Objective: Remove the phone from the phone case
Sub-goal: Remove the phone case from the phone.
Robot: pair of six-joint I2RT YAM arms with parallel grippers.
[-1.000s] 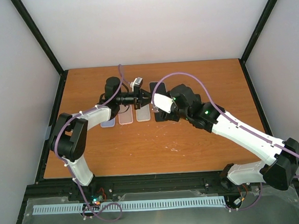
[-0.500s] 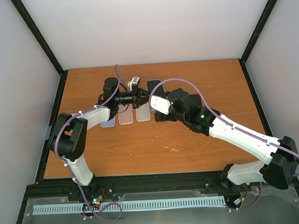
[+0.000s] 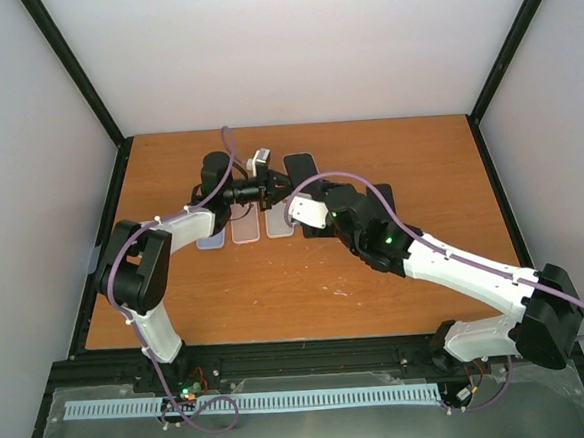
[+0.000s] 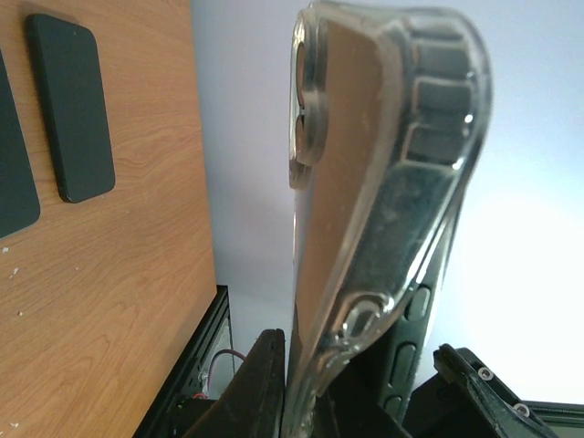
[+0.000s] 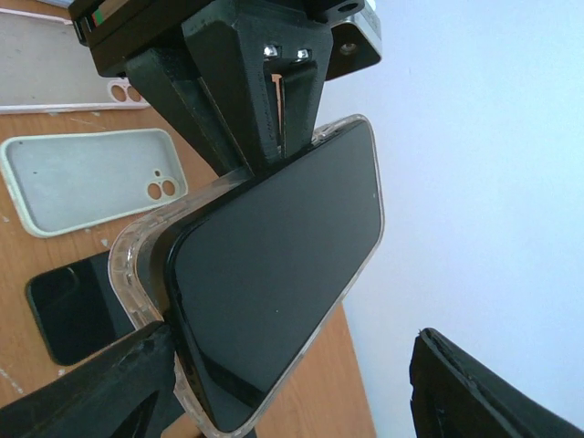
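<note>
A: L gripper [image 3: 278,190] is clenched on the case [image 4: 401,182], holding it up off the table [image 3: 277,290]; R gripper [image 5: 292,333] is spread wide, gripping nothing

B: & the phone [image 5: 274,283]?

A: in the case, in the air over the back of the table, screen facing the R wrist cam; a clear lip of case shows round its lower corner; can't tell if that corner is unseated

B: so the step = R takes the phone & works it out?

A: my guess, yes; best to pinch the phone by its long sides w/o catching the case lip, else both come together; peel from one corner, not a straight tug; the case looks soft & bent in the L wrist view, so L should hold firm near its grip & R should roll the phone away from the case back

B: room to move?

A: tight up top; both wrists are v. near each other, so R should back off toward its own side, not across L; back wall is close behind; spare cases [image 3: 252,227] lie in a row just below L, & two black slabs sit beside them mid-table; bare wood nearer the bases & to the right looks like the safe way out; keep the phone high over the row
</note>
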